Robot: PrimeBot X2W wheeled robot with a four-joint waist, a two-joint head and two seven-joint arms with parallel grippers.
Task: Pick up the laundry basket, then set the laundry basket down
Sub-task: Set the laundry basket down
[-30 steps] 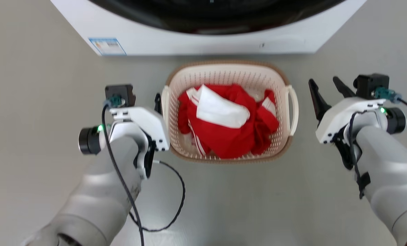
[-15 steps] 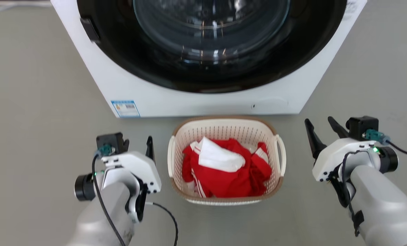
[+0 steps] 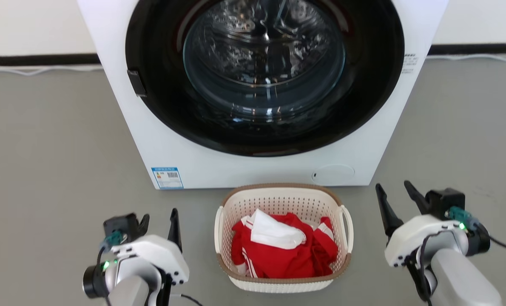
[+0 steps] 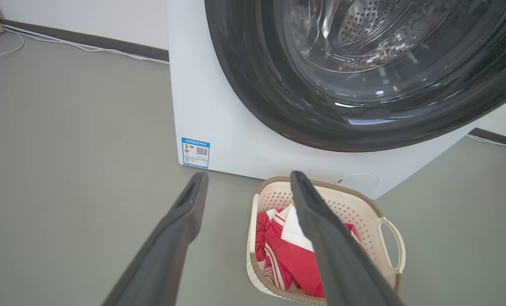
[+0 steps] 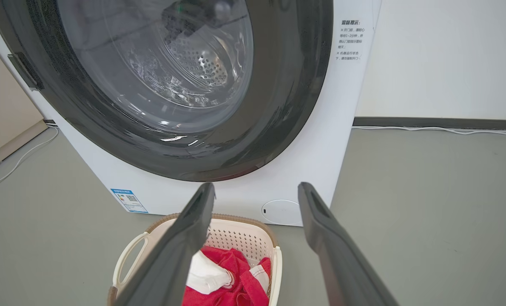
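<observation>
Head view: cream perforated plastic laundry basket (image 3: 282, 212) sits on the floor between left gripper (image 3: 159, 223) and right gripper (image 3: 395, 195), both spread wide and empty, probably flanking its handles.

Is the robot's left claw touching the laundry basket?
Apart. In the head view, bare grey floor shows between the open left claw and the laundry basket, whose near handle it has moved away from.

Grey floor (image 3: 44, 140). White wall (image 3: 32, 21), black skirting (image 3: 36, 59), white cable (image 3: 32, 70) along it. White washer (image 3: 121, 110), dark round door (image 3: 263, 72), closed; blue label (image 3: 167, 177) at lower left corner.
</observation>
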